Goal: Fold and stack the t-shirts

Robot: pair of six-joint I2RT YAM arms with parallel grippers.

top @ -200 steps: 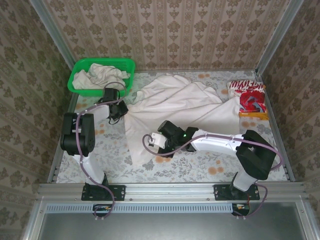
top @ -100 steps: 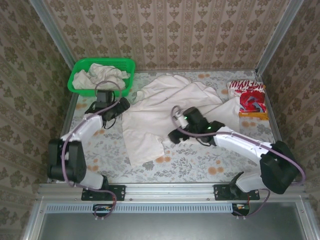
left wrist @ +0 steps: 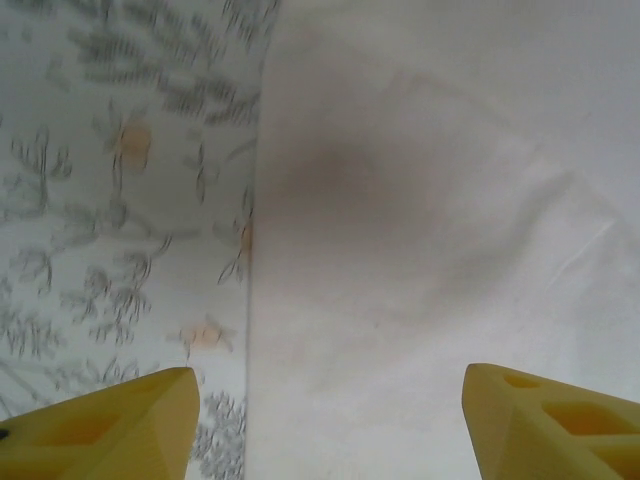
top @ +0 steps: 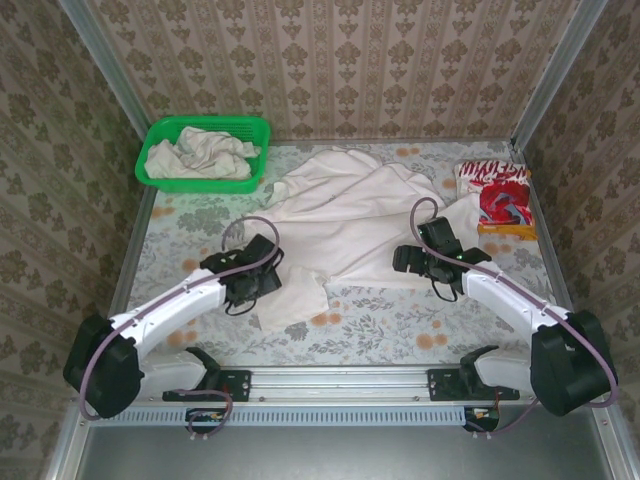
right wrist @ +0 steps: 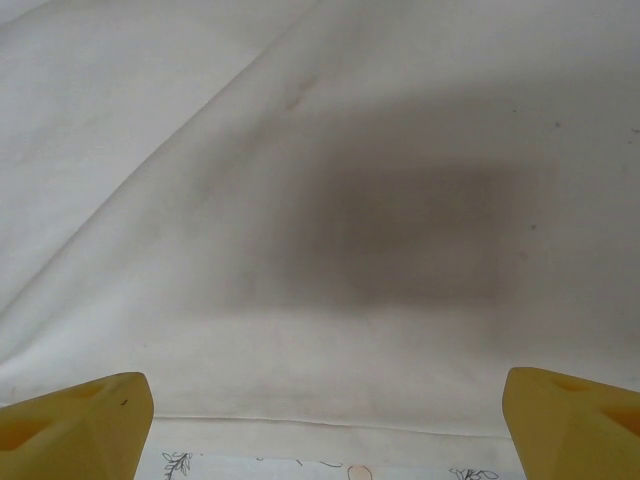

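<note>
An off-white t-shirt (top: 350,215) lies spread and rumpled across the middle of the table. My left gripper (top: 268,280) hovers open over its near-left edge. In the left wrist view the gripper (left wrist: 330,440) has yellow fingertips (left wrist: 100,430) straddling the shirt's straight edge (left wrist: 400,250), with nothing between them. My right gripper (top: 405,258) stands open over the shirt's near-right hem. In the right wrist view the gripper (right wrist: 325,430) is wide apart above the hem (right wrist: 320,300). A folded red-and-white t-shirt (top: 495,192) rests at the back right.
A green mesh basket (top: 160,130) at the back left holds another crumpled off-white shirt (top: 200,152). Metal frame posts and patterned walls close in the table. Bare floral tablecloth (top: 180,220) shows left of the shirt and along the near edge (top: 400,335).
The left arm swung from beside the basket toward the shirt's near-left edge. The right arm moved from the shirt's near-left part to its right hem. Both grippers opened.
</note>
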